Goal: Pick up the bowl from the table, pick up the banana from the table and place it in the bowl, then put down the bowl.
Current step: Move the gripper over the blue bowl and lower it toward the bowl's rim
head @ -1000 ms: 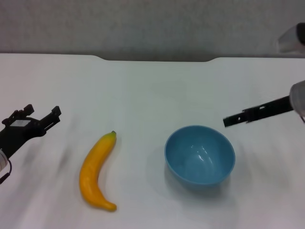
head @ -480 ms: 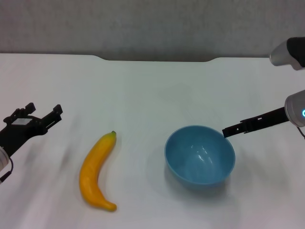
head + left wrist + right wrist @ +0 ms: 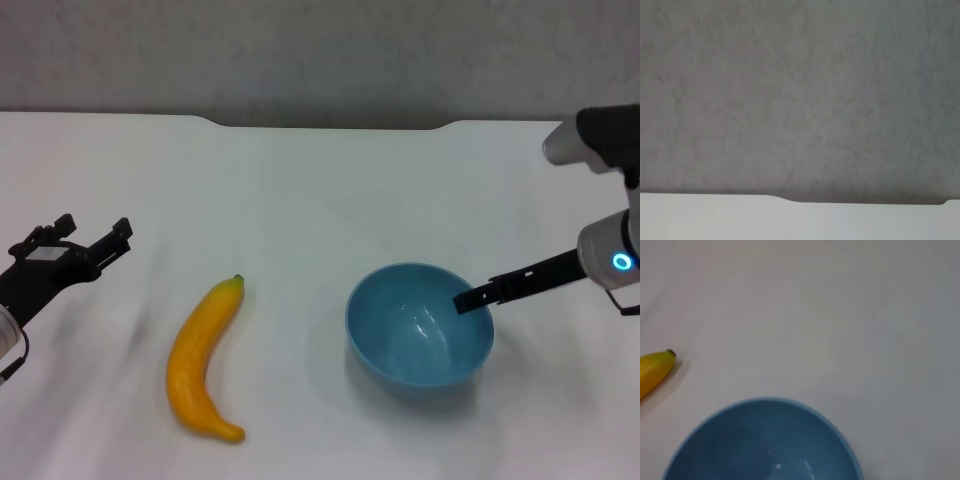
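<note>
Right gripper (image 3: 466,299) has slid in over the bowl's rim!

Bowl (image 3: 420,325) sits on the table (image 3: 300,200) under its fingertip, ungrasped; whether the jaws are parted I cannot tell. Banana (image 3: 203,360) lies well off, nearer the left gripper (image 3: 90,243), spread open and idle. No readable markings anywhere.
</note>
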### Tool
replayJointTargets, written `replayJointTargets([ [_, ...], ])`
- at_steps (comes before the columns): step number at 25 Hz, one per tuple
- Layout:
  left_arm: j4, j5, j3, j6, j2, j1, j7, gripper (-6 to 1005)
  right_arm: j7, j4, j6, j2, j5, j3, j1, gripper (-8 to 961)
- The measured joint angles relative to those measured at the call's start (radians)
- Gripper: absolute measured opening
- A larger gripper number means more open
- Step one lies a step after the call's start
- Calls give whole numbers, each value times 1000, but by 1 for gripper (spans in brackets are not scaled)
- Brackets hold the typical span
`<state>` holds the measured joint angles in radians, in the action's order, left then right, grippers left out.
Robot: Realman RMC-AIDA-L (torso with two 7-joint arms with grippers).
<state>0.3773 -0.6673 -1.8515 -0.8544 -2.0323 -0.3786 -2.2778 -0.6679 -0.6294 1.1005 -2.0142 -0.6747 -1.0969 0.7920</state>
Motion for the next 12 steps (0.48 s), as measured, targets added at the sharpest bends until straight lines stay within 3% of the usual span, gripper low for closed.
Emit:
replayJointTargets([
  [12,0,9,-1,2,0,0,0,883,-33,80,-41,0,-74,-70,17,879],
])
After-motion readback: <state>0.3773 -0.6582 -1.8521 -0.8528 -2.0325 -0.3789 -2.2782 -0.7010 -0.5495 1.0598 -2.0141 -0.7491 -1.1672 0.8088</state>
